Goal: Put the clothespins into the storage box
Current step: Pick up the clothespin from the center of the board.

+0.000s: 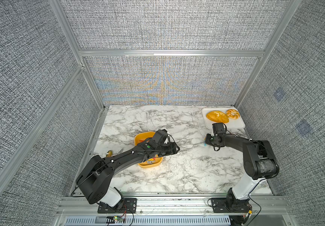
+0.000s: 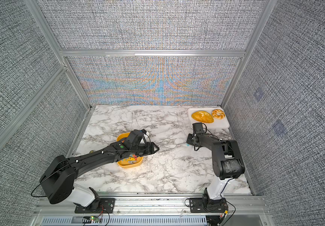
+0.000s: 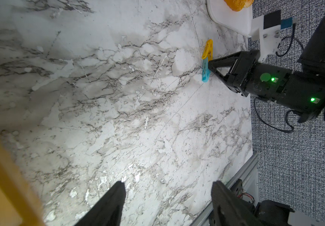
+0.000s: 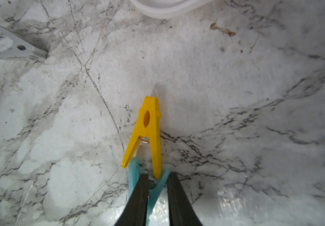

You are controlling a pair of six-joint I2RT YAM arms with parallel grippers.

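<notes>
marble tabletop [image 1: 177, 172] holds the storage box [image 1: 149, 166] at centre under the empty, parted left gripper [image 3: 167, 192], while lower centre the right gripper [image 4: 157, 184] is closing around the teal clothespin [image 4: 133, 172], whose overlapping yellow clothespin [image 4: 148, 133] could snag.

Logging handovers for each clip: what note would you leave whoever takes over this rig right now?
Left hand: open, empty, by the box.
Right hand: narrowed around a teal pin lying on the table; grip unclear.
Yellow pin lies against the teal one; grey pin lies apart.
Done: several pins in box.
Left: these three, at least.
</notes>
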